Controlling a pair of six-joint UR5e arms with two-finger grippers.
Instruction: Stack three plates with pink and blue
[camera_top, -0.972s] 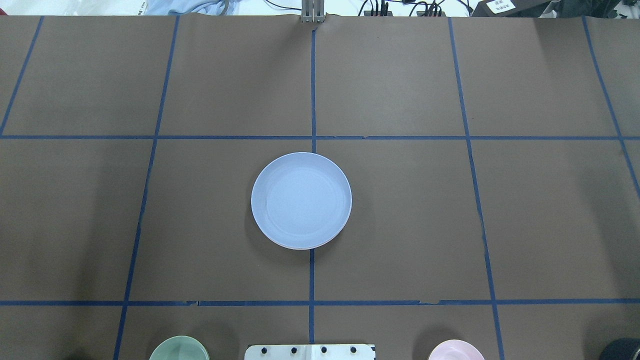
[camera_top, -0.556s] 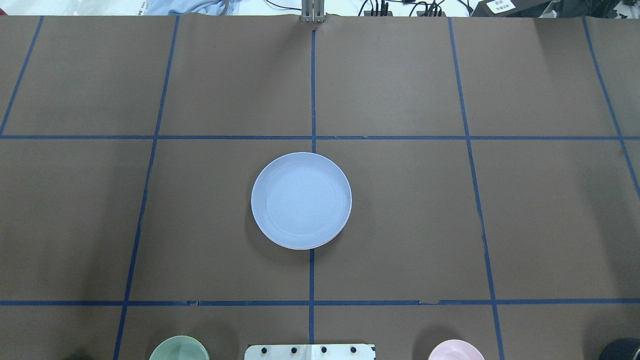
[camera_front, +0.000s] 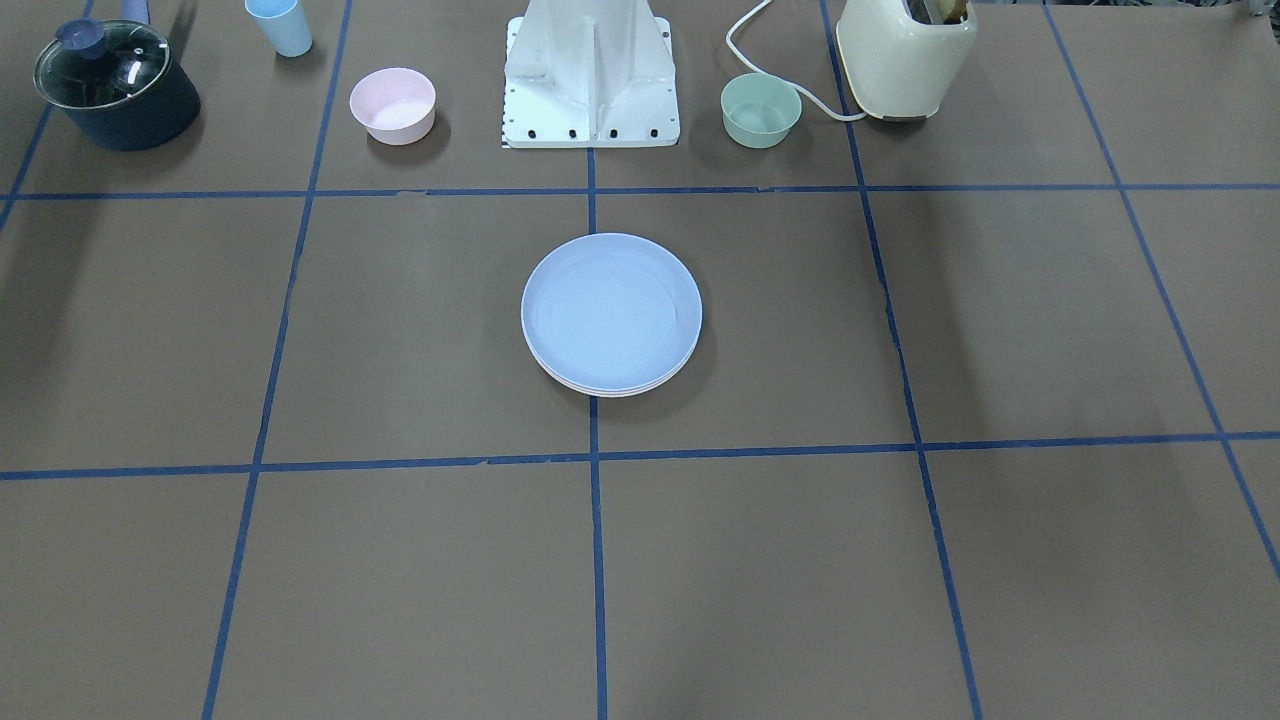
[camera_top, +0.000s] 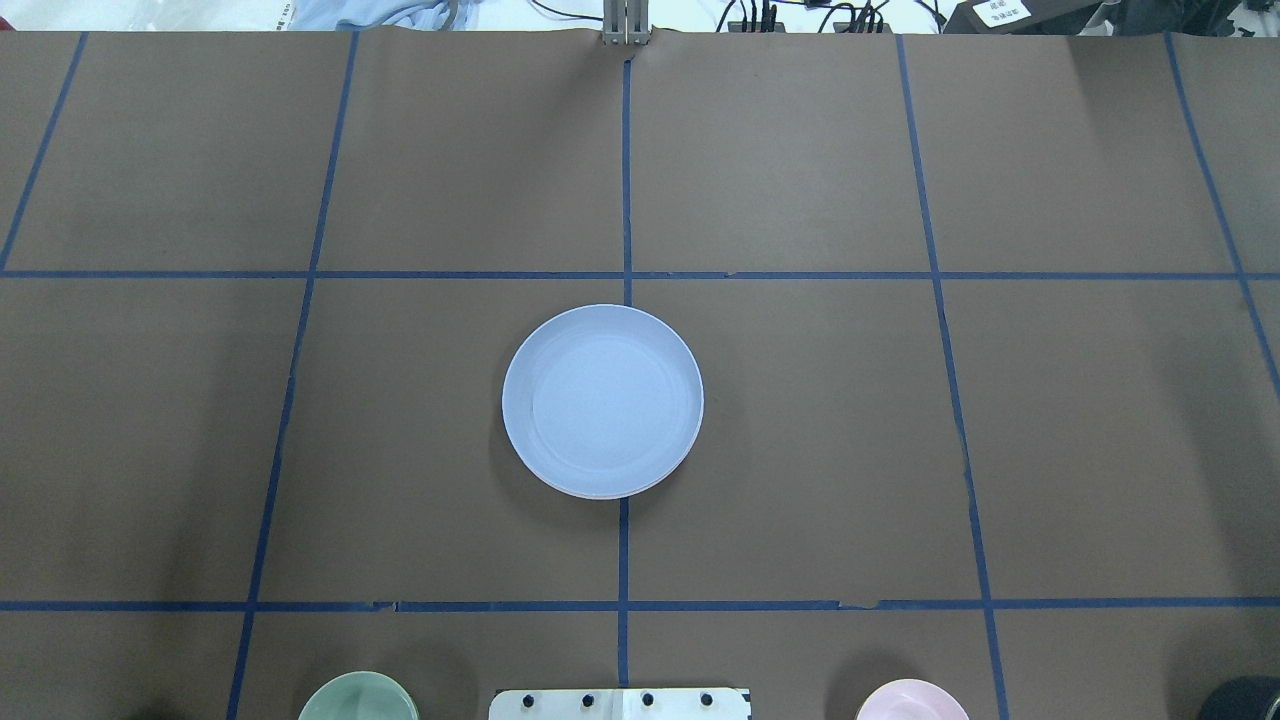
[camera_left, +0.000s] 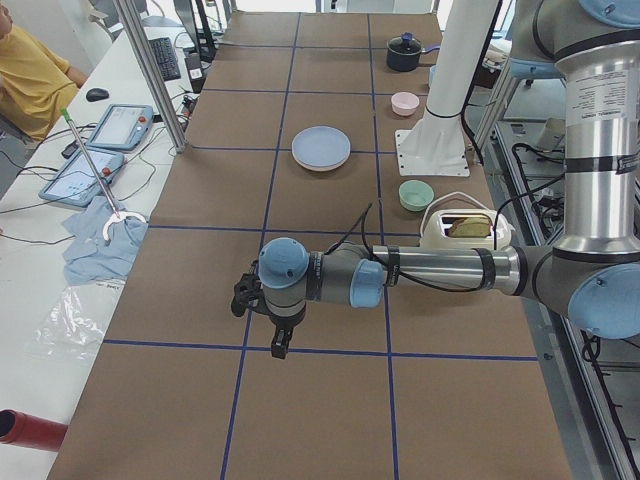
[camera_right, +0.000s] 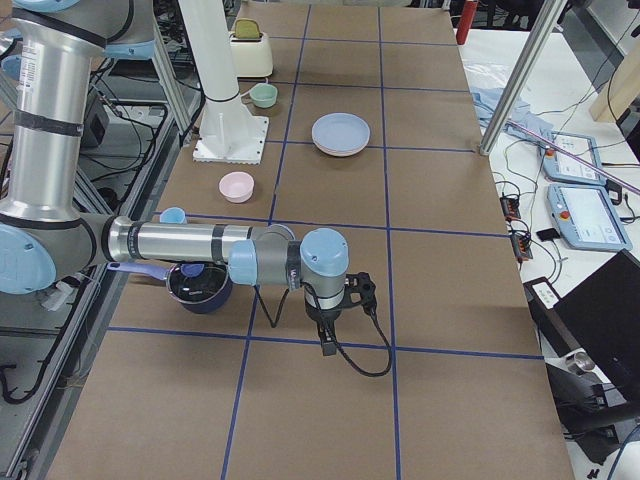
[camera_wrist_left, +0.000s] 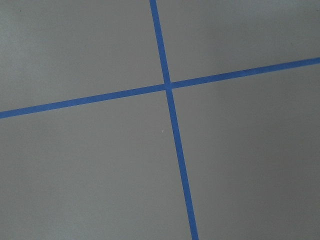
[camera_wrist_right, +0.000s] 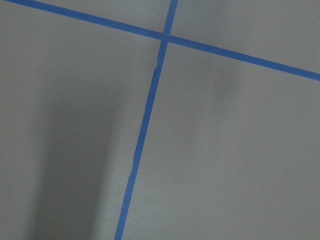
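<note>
A stack of plates stands at the table's middle with the light blue plate (camera_top: 602, 398) on top; it also shows in the front view (camera_front: 611, 310). Thin pale rims of lower plates (camera_front: 612, 391) peek out under it; their colours are hard to tell. My left gripper (camera_left: 277, 343) shows only in the exterior left view, far from the stack, well above bare table. My right gripper (camera_right: 326, 343) shows only in the exterior right view, likewise far from the stack. I cannot tell whether either is open or shut. Both wrist views show only brown table and blue tape.
A small pink bowl (camera_front: 392, 104) and a small green bowl (camera_front: 760, 109) flank the robot base (camera_front: 590, 75). A cream toaster (camera_front: 905, 55), a dark lidded pot (camera_front: 115, 85) and a blue cup (camera_front: 280, 25) stand along the robot's side.
</note>
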